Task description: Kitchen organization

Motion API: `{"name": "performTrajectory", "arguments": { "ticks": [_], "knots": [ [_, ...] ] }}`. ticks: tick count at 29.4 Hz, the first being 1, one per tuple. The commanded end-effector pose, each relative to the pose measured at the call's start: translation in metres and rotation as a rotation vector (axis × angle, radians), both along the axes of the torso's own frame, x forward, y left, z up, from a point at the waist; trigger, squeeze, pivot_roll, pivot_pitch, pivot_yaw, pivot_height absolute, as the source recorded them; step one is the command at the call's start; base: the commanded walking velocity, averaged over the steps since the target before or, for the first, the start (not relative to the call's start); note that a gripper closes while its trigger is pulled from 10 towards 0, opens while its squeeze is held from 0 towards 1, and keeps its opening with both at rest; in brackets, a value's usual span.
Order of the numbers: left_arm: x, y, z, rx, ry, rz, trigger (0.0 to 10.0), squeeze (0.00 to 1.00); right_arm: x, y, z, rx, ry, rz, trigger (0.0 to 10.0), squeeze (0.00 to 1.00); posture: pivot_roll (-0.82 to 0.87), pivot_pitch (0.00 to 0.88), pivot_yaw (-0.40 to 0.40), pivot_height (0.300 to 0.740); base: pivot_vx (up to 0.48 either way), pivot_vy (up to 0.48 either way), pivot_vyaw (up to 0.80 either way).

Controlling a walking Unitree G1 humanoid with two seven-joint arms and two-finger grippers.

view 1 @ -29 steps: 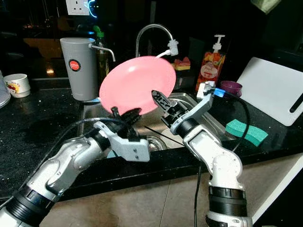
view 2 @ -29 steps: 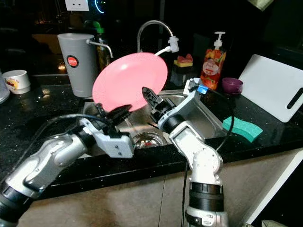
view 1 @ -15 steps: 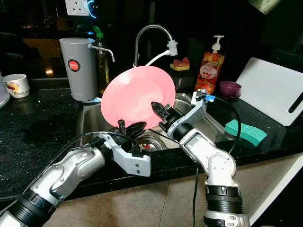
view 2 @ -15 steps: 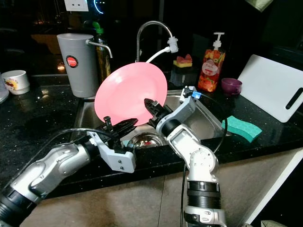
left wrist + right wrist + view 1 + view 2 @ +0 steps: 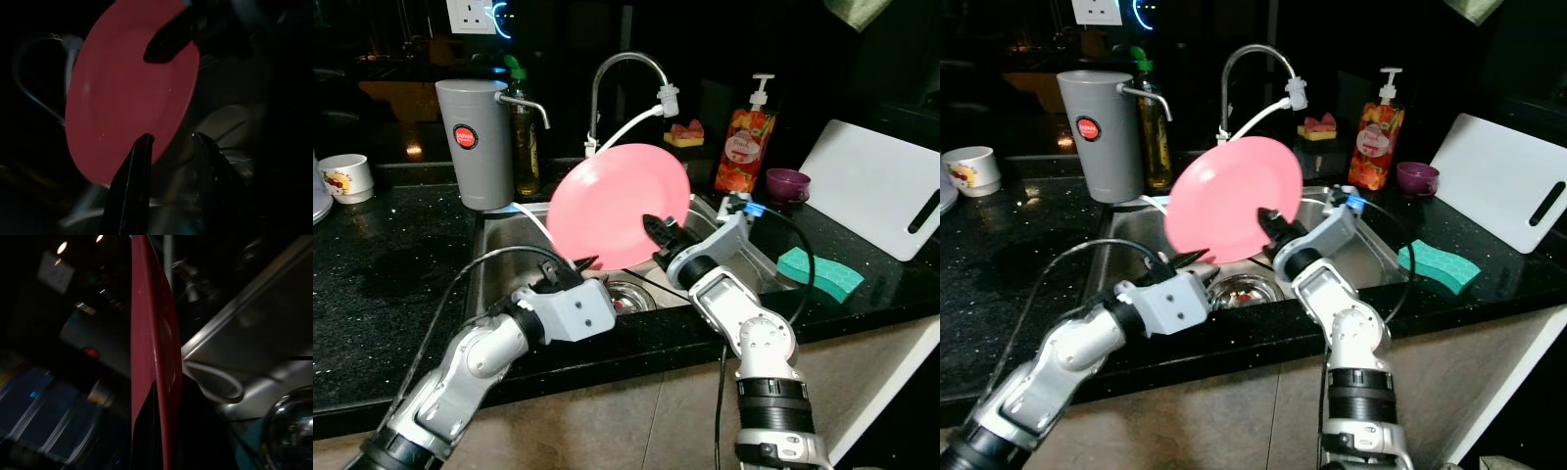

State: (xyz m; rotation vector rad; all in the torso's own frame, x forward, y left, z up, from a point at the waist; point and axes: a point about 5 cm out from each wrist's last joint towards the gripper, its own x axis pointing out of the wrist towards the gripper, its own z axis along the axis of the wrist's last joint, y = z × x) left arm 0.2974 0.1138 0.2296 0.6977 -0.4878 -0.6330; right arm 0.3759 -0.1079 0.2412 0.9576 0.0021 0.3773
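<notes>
Now the right claw [image 5: 658, 233] pinches the pink plate [image 5: 619, 204]; the left claw [image 5: 576, 268] is spread, just below.

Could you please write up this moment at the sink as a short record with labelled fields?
Setting: dark kitchen counter with a steel sink and tap
Held item: pink plate, tilted on edge above the sink
Right claw: shut on the plate's lower right rim
Left claw: open, fingers just below the plate's rim, not gripping it
Left of sink: grey dispenser, white mug
Right of sink: soap bottle, purple cup, green sponge, white cutting board
</notes>
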Motion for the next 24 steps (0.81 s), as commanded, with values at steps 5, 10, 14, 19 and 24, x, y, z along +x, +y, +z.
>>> {"name": "performTrajectory", "arguments": {
  "ticks": [5, 10, 14, 19, 24],
  "knots": [
    [0.011, 0.01, -0.004, -0.246, 0.277, 0.136, 10.0, 0.0, 0.023, -0.008, -0.017, -0.083, 0.054, -0.096, 10.0, 0.0, 0.17, 0.042, -0.064, 0.74, 0.0, 0.0, 0.0],
    [0.028, 0.028, 0.002, -0.474, 0.448, 0.336, 10.0, 0.0, 0.033, -0.004, -0.021, -0.151, 0.095, -0.105, 10.0, 0.0, 0.22, 0.08, -0.085, 0.74, 0.0, 0.0, 0.0],
    [0.034, 0.031, 0.009, -0.57, 0.538, 0.388, 10.0, 0.0, 0.037, -0.002, -0.022, -0.152, 0.118, -0.116, 10.0, 0.0, 0.23, 0.094, -0.085, 0.74, 0.0, 0.0, 0.0],
    [0.052, 0.037, 0.025, -0.664, 0.72, 0.421, 10.0, 0.0, 0.041, 0.007, -0.017, -0.195, 0.115, -0.121, 10.0, 0.0, 0.25, 0.128, -0.072, 0.74, 0.0, 0.0, 0.0],
    [0.073, 0.034, 0.043, -0.666, 0.83, 0.377, 10.0, 0.0, 0.044, 0.01, -0.016, -0.267, 0.114, -0.123, 10.0, 0.0, 0.26, 0.14, -0.063, 0.74, 0.0, 0.0, 0.0]
  ]
}}
